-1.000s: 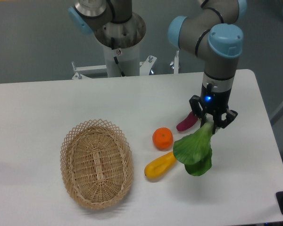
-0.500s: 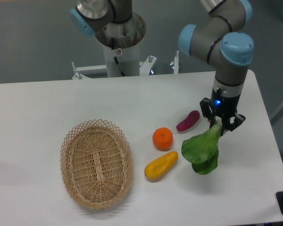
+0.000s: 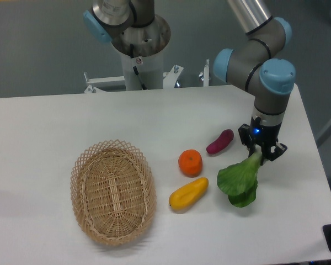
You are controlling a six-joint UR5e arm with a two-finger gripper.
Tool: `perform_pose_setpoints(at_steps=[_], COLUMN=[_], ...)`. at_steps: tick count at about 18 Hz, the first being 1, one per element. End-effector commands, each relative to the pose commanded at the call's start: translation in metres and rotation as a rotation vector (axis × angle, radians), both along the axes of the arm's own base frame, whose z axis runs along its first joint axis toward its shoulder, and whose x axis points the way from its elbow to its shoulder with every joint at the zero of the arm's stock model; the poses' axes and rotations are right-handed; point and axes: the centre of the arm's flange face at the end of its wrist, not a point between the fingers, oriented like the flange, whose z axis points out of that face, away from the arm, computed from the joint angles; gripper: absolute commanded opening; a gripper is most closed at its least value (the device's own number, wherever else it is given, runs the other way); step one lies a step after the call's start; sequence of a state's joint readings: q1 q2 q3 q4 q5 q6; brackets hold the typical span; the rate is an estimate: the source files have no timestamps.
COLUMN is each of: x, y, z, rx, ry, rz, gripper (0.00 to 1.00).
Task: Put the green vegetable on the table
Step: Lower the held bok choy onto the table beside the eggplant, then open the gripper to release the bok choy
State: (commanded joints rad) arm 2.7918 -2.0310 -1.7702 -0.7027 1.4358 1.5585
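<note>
Now gripper (image 3: 261,152) clamped on green vegetable (image 3: 240,180) stalk, leaves hanging twd table (image 3: 44,124).

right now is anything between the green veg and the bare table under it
Nothing visible. The gripper holds the green vegetable by its stalk over bare table. The yellow vegetable and purple piece lie off to the side.

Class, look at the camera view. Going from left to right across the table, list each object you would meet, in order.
Wicker basket → yellow vegetable → purple eggplant piece → green vegetable, its stalk held in the gripper. The orange overlaps the yellow vegetable's span, so it is left out.
</note>
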Motion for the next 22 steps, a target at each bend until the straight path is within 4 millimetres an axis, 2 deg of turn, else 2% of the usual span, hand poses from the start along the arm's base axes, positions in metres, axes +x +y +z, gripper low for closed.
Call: perform_pose_setpoints(at_steps=[3, 6, 7, 12, 15, 17, 19, 22], x=[0.002, 0.003, 0.003, 0.005, 0.002, 0.005, 0.003, 0.01], y=[-0.001, 0.0, 0.0, 0.004, 0.009, 0.015, 0.018, 0.016], z=[-0.004, -0.003, -0.003, 0.006, 0.02, 0.037, 0.066, 0.102], rx=[0.002, 0.003, 0.002, 0.02, 0.036, 0.05, 0.069, 0.068], ry=[-0.001, -0.001, -0.002, -0.006, 0.015, 0.042, 0.092, 0.15], rz=[0.001, 0.007, 0.01, 0.078, 0.1, 0.091, 0.085, 0.088], gripper=[0.47, 0.95, 1.0, 1.0, 1.0, 1.0, 1.0, 1.0])
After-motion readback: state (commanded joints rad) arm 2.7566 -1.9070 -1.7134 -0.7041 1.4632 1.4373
